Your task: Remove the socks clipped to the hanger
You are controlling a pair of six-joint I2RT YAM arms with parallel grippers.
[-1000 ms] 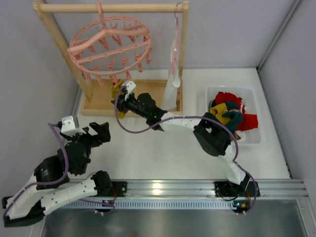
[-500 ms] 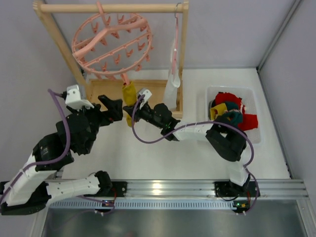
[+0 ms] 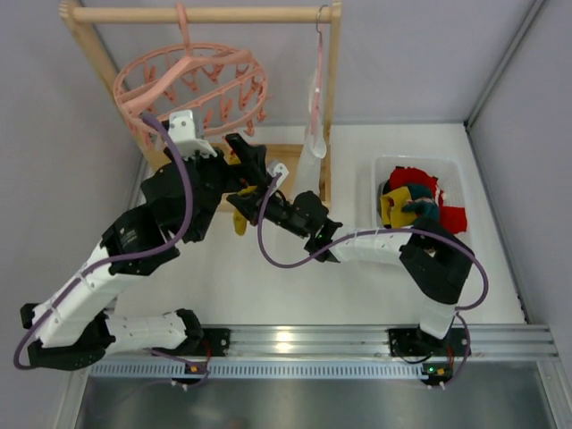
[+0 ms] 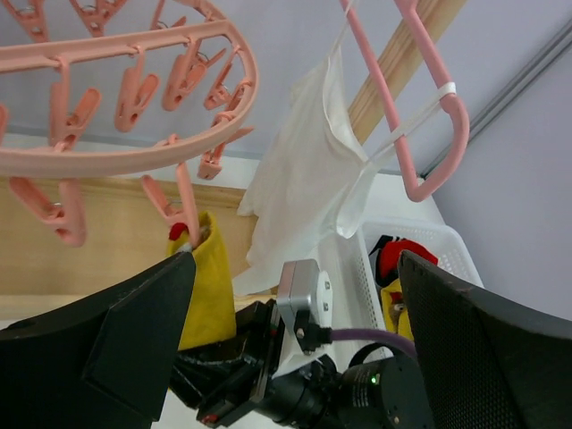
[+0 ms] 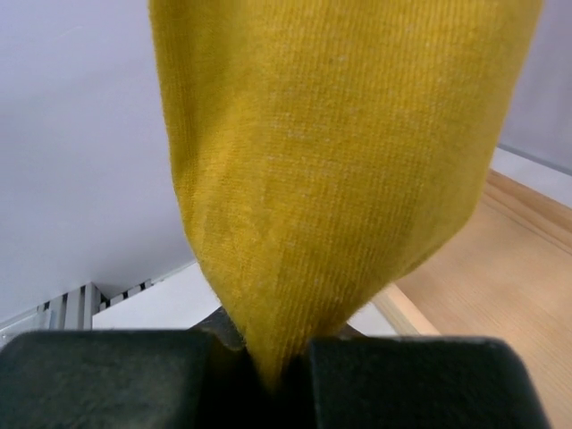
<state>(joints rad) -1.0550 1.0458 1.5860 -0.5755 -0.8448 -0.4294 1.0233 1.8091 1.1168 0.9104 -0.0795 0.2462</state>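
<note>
The hanger [image 4: 134, 156] hangs by its hook from the top bar of the rack [image 3: 206, 14], with the ring tilted. One yellow sock [image 4: 210, 286] hangs from a peg [image 4: 186, 201] on the underside of the ring, near the edge facing the arms. The sock's top edge sits at the peg's tip, and a bit of red shows there too.

The right hand [image 5: 268, 357] is clenched on the middle of this sock. In the right wrist view the fabric narrows to a point and vanishes between the two black fingers [image 5: 98, 375].

The left hand [image 4: 295, 259] is raised just under the ring and is released, with its jaws spread wide. The left wrist view shows the sock and the right hand in the gap between them. Neither left finger touches the sock.

A white cloth [image 4: 304, 179] hangs beside the sock on a slim hanger [image 4: 458, 112] at the right end of the rack.

To the right, on the tabletop [image 3: 268, 286], a white bin [image 3: 420, 160] holds more socks [image 3: 416, 192] in red, yellow and teal, piled loosely and well apart from both hands.
</note>
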